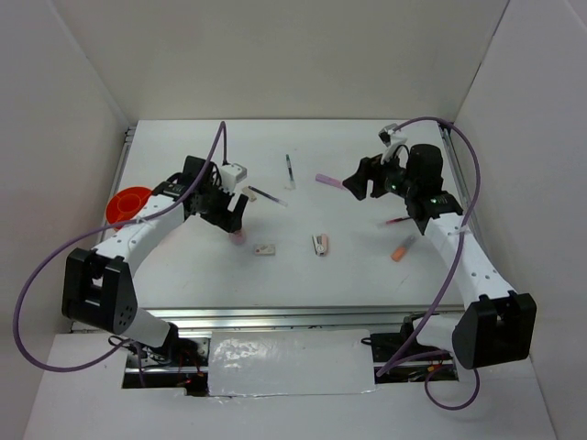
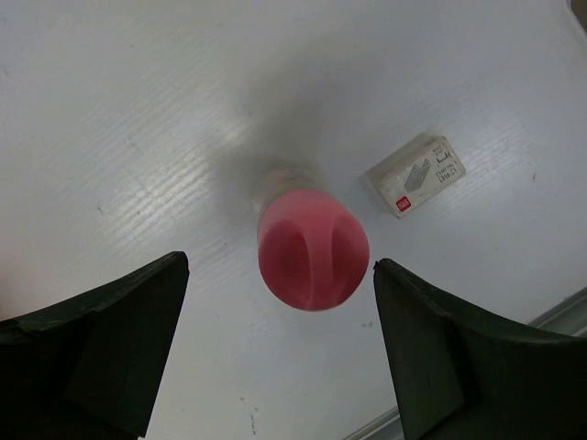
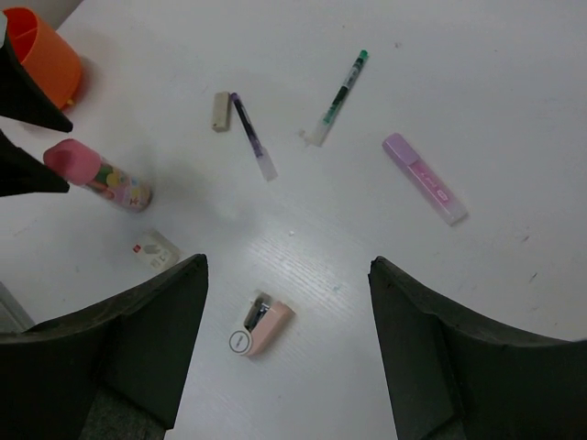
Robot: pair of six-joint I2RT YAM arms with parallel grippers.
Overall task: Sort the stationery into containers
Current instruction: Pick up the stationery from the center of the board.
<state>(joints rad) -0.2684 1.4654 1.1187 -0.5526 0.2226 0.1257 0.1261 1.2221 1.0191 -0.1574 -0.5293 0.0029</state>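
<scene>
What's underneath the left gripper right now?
A pink stubby cylinder, seen end-on, sits on the table between the fingers of the open left gripper. A small white eraser block lies beside it. Its cap hides most of its body and the base beneath.

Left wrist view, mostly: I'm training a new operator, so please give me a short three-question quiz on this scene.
1. True or false: the left gripper is shut on the pink cylinder.
2. Which lies nearest the pink cylinder? A) white eraser block B) lilac pen C) orange tub
3. Fill in: the right gripper holds ____.
Key: 1 false, it stands open around the cylinder without touching it; 2 A; 3 nothing.
</scene>
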